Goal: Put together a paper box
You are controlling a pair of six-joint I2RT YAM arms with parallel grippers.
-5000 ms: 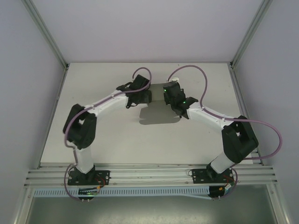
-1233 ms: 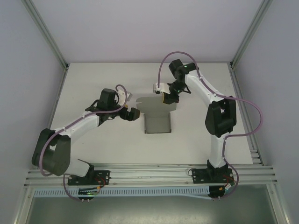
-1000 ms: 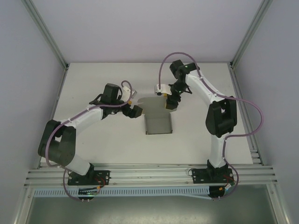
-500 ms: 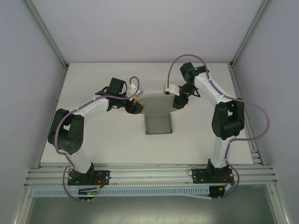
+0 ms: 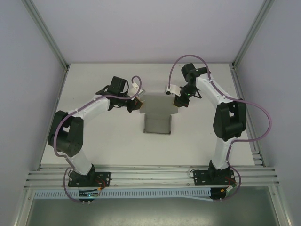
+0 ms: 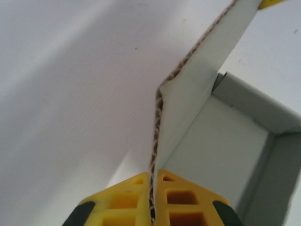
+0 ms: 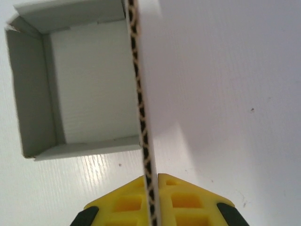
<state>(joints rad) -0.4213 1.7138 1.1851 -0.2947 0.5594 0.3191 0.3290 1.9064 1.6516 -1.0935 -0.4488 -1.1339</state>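
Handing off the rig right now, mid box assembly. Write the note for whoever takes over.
Left pincer: shut on the left side flap of the paper box, gripped edge-on.
Right pincer: shut on its right side flap, likewise.
Where: the box sits on the table, between the two arms.
Done: walls stand around a shallow compartment, and both gripped flaps are upright.
Left: probably fold those flaps in and lock them. The box is not closed yet.
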